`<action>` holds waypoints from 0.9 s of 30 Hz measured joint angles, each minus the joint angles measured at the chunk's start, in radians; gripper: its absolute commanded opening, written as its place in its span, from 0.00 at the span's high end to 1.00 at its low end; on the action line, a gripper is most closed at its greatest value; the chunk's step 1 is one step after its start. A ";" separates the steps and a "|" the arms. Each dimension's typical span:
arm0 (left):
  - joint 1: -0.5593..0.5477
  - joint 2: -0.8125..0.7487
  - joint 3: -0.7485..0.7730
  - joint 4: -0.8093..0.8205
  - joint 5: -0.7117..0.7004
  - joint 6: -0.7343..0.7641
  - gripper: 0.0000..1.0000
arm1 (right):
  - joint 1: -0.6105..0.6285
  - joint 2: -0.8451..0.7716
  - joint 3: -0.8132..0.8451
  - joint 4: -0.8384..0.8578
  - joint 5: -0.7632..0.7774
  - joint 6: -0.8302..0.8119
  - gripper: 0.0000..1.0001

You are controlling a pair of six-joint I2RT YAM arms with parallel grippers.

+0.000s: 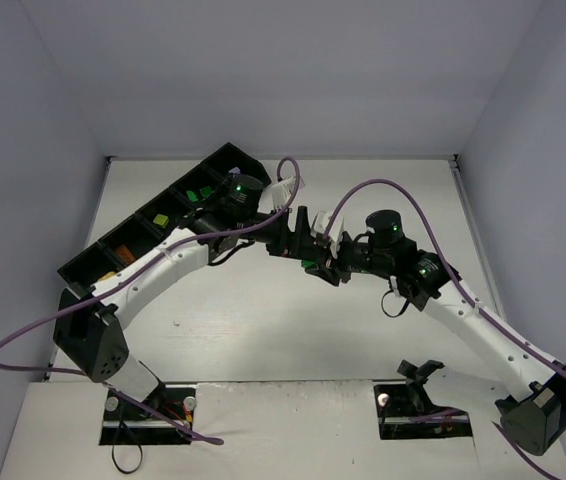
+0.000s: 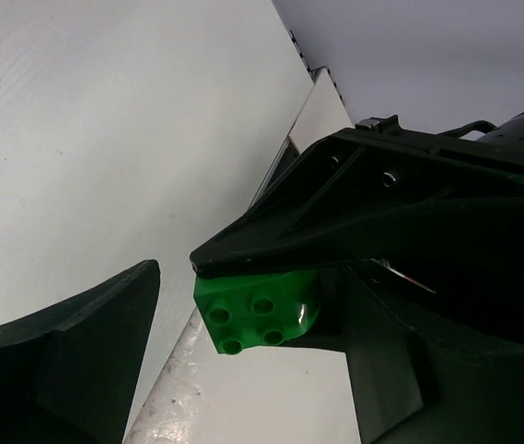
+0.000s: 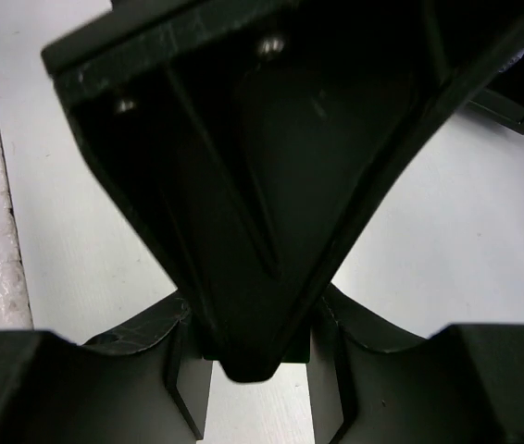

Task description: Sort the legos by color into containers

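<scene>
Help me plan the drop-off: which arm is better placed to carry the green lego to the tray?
Left. The tray lies on that side, though the green lego sits between the right fingers.

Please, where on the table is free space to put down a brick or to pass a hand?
Free: the table between the two arms on the near side, and its far right part beyond the right arm. Crowded: the centre, where the left tool and right tool meet at a green brick, and the strip beside the tray, under the left arm.
</scene>
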State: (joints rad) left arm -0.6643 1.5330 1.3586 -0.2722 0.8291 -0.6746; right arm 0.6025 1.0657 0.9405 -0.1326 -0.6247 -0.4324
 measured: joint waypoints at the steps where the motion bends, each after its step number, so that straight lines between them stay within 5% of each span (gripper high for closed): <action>1: -0.005 0.006 0.000 0.000 0.000 -0.004 0.30 | 0.000 0.000 0.000 0.000 0.005 0.000 0.94; 8: -0.015 0.029 0.000 0.008 -0.011 -0.043 0.35 | 0.000 0.000 0.000 -0.003 0.020 -0.006 0.93; 18: -0.029 0.055 0.000 0.053 -0.014 -0.100 0.73 | -0.001 0.000 -0.018 0.001 0.061 -0.015 0.88; 21: -0.029 0.059 0.000 0.055 -0.014 -0.100 0.74 | -0.001 0.000 -0.022 0.003 0.069 -0.014 0.72; 22: -0.029 0.059 0.000 0.056 -0.014 -0.100 0.75 | -0.001 0.000 -0.023 0.004 0.071 -0.014 0.55; 27: -0.029 0.061 -0.002 0.062 -0.019 -0.100 0.75 | -0.001 0.000 -0.025 0.008 0.101 0.002 0.13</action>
State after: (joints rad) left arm -0.6937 1.5940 1.3567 -0.2100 0.8101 -0.7742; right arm 0.6018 1.0657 0.9157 -0.1242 -0.5240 -0.4301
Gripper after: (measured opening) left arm 0.437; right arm 0.757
